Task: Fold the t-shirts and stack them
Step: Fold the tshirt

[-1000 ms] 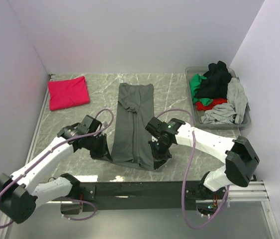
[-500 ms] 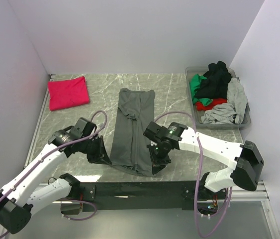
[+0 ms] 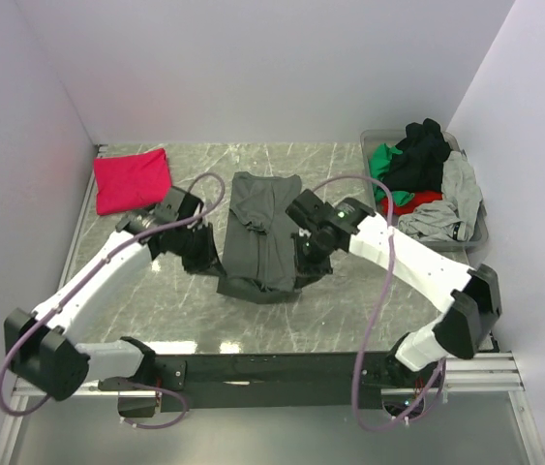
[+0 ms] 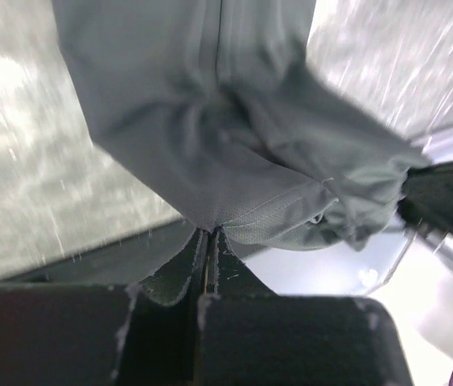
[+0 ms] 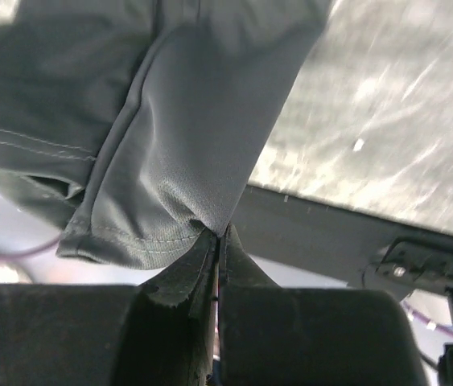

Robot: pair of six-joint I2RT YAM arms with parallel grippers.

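Clamping the near corners of the dark charcoal-grey t-shirt [image 3: 262,232], the left claw [image 3: 218,278] and right claw [image 3: 297,278] hold that end off the table [image 3: 349,310], the folded magenta-red t-shirt [image 3: 134,180] lying well to its left.

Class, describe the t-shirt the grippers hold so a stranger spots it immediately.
On the marble table, look at the centre. The dark grey t-shirt has its near corners pinched by the left gripper and right gripper, unlike the folded magenta t-shirt far left.
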